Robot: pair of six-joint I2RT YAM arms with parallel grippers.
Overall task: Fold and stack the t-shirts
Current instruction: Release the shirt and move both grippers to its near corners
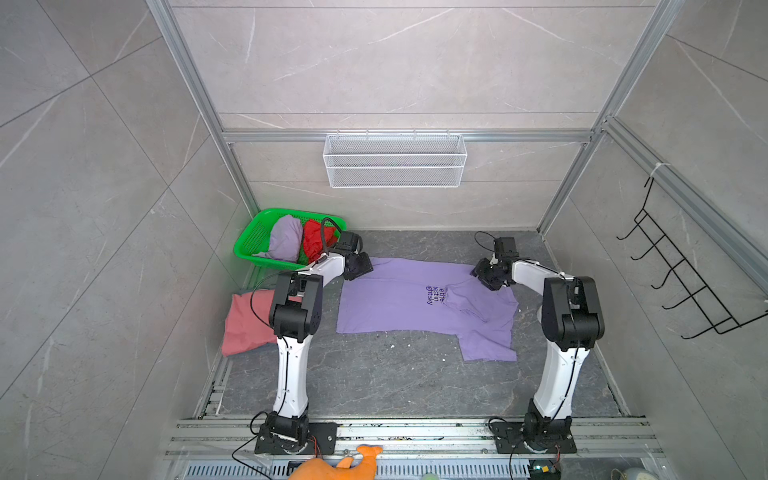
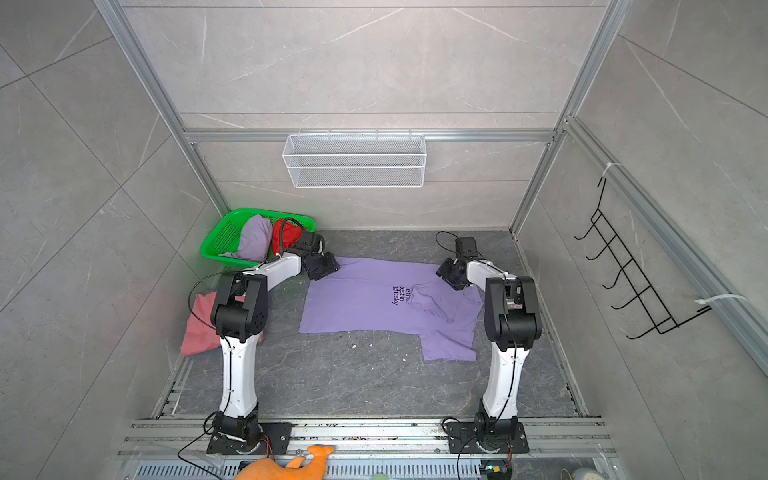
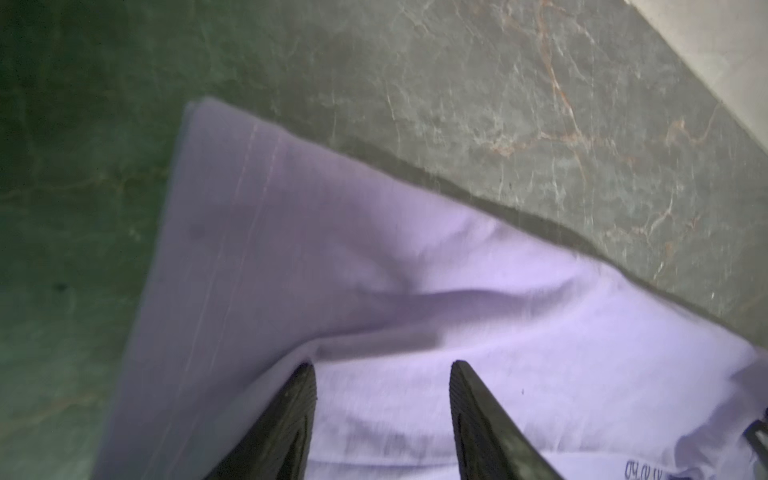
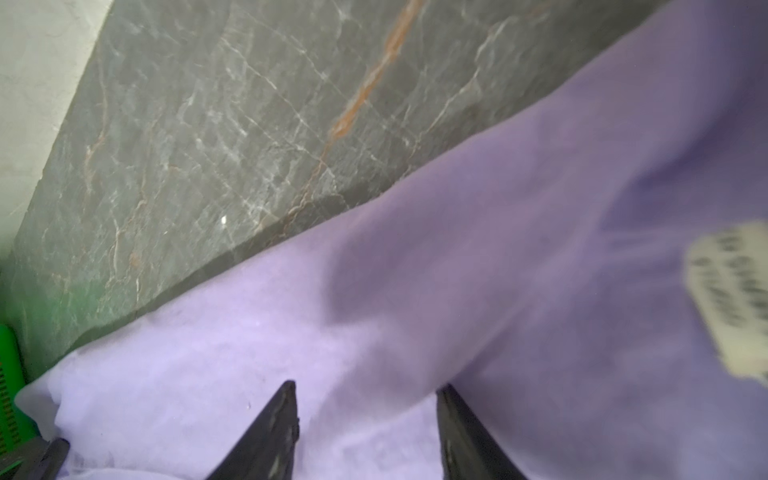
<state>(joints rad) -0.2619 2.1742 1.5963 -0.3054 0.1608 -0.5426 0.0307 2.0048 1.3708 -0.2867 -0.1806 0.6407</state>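
The tee [image 1: 415, 303] lies spread on the surface [image 1: 395, 374] just beside the basket [image 1: 249, 245]. At its end away from the basket, a flap is folded over part of the print. Two more tees sit bunched in the basket, and a pink tee [image 1: 243, 320] lies on the surface beside it.

The step looks like taking the tee's near edge at both ends for a lengthwise fold. To do it well, both pairs should bite the edge itself through both layers, close together and lift evenly, so the cloth doesn't skew.

The left fingers [image 1: 359, 266] are over the tee's corner nearest the basket. The right fingers [image 1: 484, 276] are at the end farthest from the basket, by the shoulder. Both pairs are spread, with cloth below them and nothing pinched. Whether the tips touch the cloth I cannot tell.
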